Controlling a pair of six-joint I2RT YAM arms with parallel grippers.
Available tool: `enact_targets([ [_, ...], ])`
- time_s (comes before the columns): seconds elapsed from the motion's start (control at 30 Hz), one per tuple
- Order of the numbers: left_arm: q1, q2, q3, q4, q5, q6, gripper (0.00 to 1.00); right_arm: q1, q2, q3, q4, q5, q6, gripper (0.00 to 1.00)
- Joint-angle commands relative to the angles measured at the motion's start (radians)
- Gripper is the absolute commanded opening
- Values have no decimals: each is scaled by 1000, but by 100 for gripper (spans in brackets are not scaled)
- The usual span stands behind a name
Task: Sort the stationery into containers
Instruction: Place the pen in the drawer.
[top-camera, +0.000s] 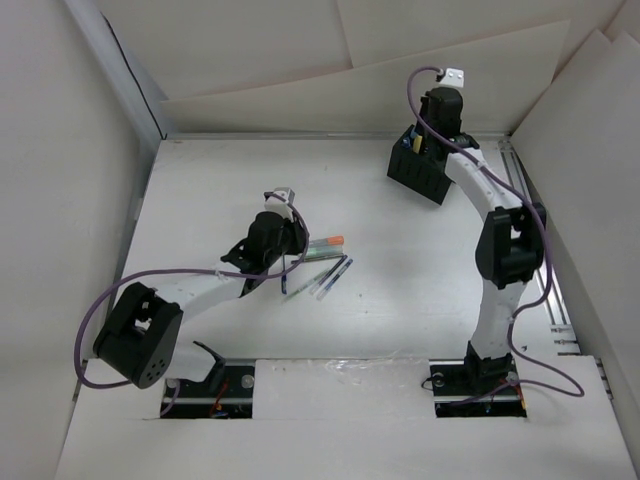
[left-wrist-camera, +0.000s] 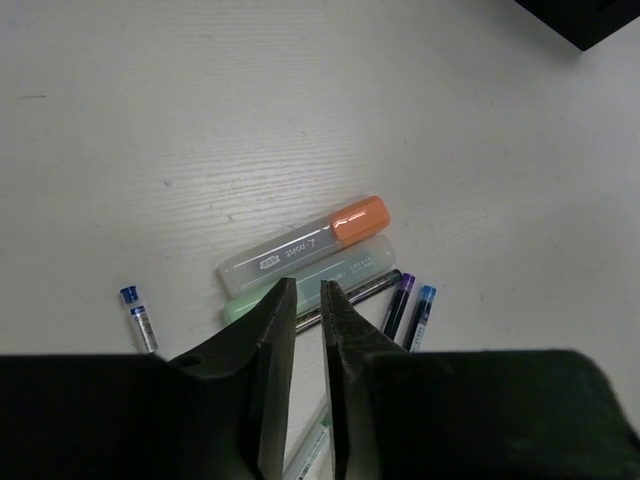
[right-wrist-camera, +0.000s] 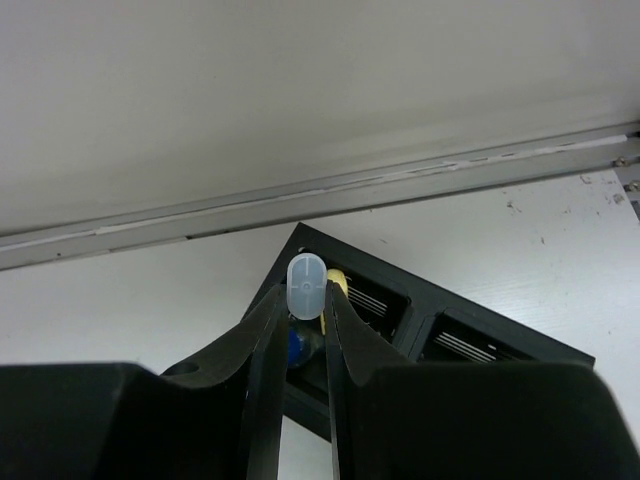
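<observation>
Just left of the table's (left-wrist-camera: 150, 120) middle, the left end effector (left-wrist-camera: 305, 290) hung over a cluster of pens. Its fingers were nearly together with a slim gap, and they pinched nothing. The orange-capped highlighter (left-wrist-camera: 305, 240) lay with its cap toward the right edge, a pale green highlighter (left-wrist-camera: 330, 275) touching alongside. Near the far right corner, the right end effector (right-wrist-camera: 304, 295) was clamped on a frosted-capped marker (right-wrist-camera: 306, 282) over the black organiser box (right-wrist-camera: 470, 335).

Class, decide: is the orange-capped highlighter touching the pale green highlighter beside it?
Touching. The left wrist view shows the orange-capped highlighter lying lengthwise against the pale green highlighter, with no gap visible between them.
</observation>
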Motion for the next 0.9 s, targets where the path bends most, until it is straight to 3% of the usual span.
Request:
enact_targets([
  [0.0, -1, -21, 38, 0, -25, 18, 14, 4, -78, 30, -64, 61, -25, 12],
  [0.13, -1, -30, 38, 21, -3, 9, 24, 4, -147, 30, -64, 61, -25, 12],
  [0.4, -1, -21, 28, 30, 15, 8, 26, -19, -213, 7, -55, -43, 4, 12],
  [0.87, -1, 8, 47, 12, 5, 8, 39, -48, 5, 65, -65, -153, 28, 11],
])
